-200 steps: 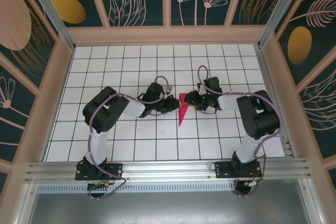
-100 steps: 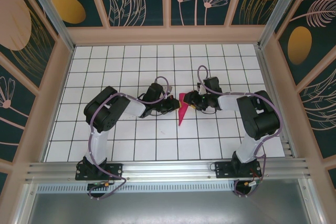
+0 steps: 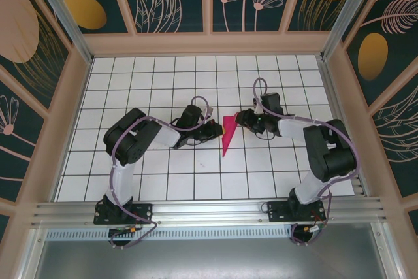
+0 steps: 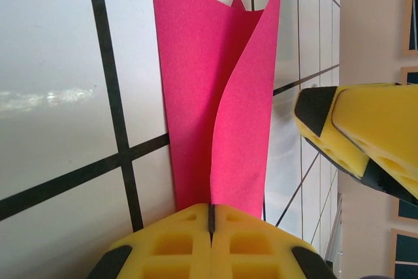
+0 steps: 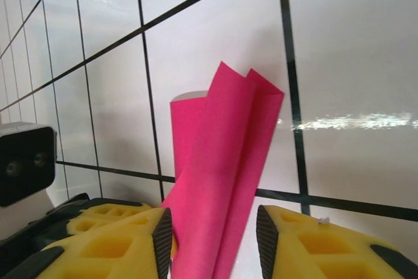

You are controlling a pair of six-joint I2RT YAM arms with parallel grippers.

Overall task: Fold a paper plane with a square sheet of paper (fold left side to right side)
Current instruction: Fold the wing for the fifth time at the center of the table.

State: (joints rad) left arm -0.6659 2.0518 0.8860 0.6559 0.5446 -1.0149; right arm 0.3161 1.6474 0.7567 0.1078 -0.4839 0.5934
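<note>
White gridded table [image 3: 157, 83], magenta paper plane [image 3: 228, 133] part-folded with one flap lifted, left gripper [image 4: 210, 212] pinched closed on its end, right gripper [image 5: 213, 228] parted astride it

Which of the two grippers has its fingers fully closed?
The left gripper: its yellow pads meet with no gap, seemingly pinching the pink paper at its edge. The right gripper has its pads apart, the paper between them.
</note>
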